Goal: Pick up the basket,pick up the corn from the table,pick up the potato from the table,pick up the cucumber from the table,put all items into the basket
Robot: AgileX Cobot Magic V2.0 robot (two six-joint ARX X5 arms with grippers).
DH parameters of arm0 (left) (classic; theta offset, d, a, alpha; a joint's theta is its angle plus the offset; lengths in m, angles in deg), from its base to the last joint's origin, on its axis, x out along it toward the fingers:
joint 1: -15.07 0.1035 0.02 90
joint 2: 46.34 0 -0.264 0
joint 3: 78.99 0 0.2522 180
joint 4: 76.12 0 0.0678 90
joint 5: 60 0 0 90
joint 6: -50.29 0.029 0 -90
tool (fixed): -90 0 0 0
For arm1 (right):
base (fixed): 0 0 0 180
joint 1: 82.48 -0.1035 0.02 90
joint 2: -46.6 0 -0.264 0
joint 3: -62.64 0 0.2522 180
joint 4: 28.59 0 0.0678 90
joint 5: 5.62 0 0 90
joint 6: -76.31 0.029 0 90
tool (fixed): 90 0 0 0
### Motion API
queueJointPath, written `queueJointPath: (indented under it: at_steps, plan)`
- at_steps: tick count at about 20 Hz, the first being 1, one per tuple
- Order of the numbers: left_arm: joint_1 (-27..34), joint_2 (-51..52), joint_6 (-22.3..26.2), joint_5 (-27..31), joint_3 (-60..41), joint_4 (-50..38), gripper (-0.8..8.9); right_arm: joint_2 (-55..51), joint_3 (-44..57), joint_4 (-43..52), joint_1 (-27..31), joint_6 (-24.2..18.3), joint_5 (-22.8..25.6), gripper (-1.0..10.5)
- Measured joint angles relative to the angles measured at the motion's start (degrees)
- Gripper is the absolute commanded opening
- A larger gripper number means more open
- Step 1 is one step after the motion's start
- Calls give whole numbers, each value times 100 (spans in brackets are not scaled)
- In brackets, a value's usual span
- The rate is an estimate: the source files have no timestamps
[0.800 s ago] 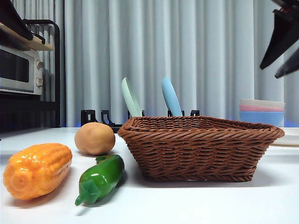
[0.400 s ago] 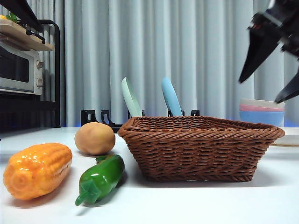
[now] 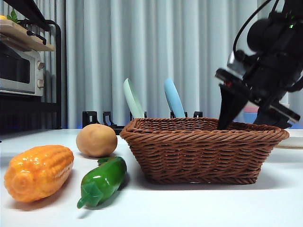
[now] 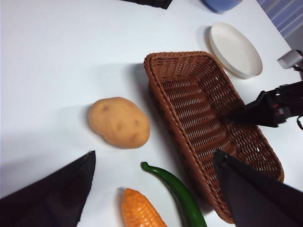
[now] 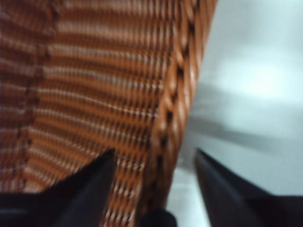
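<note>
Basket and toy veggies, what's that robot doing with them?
The right pincer is open and straddling the rim of the brown basket, one jaw inside and one outside, ready to grab it. Nothing is in the basket yet. The corn, the cucumber and the potato lie on the white table beside it. The left pincer hangs open above them, holding nothing.

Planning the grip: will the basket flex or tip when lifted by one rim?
The basket looks stiffly woven, so probably little flex. It is wide, and the right gripper straddles one rim, so it will likely tilt. It is empty, so probably light.
</note>
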Motion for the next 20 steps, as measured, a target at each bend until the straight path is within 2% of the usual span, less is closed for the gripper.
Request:
queueJointPath:
  at_steps: [1, 2, 7, 10, 11, 12, 17, 20]
  plan:
    - [-15, 0, 0, 2, 0, 48, 417, 31, 0, 4, 4, 46, 11, 13]
    - [-28, 0, 0, 2, 0, 109, 417, 28, 0, 20, 4, 66, 9, -16]
    - [-195, 0, -83, 37, 0, 243, 417, -420, 2, -61, 111, 286, -9, -16]
    - [-435, -70, -297, 411, 0, 216, 422, -1051, 0, -31, 356, 295, 87, -16]
    - [-529, -175, -374, 590, 0, 170, 471, -1276, 2, -31, 466, 297, 90, -16]
    - [-623, -330, -466, 748, 0, 85, 511, -1499, 2, -22, 577, 297, 83, -16]
    - [-1067, -1567, -1019, 1038, 13, -901, 510, -2365, 2, -26, 1032, 297, 81, -16]
    - [-1198, -2531, -1261, 1449, 396, -953, 510, -2632, 0, -50, 1141, 297, 66, -16]
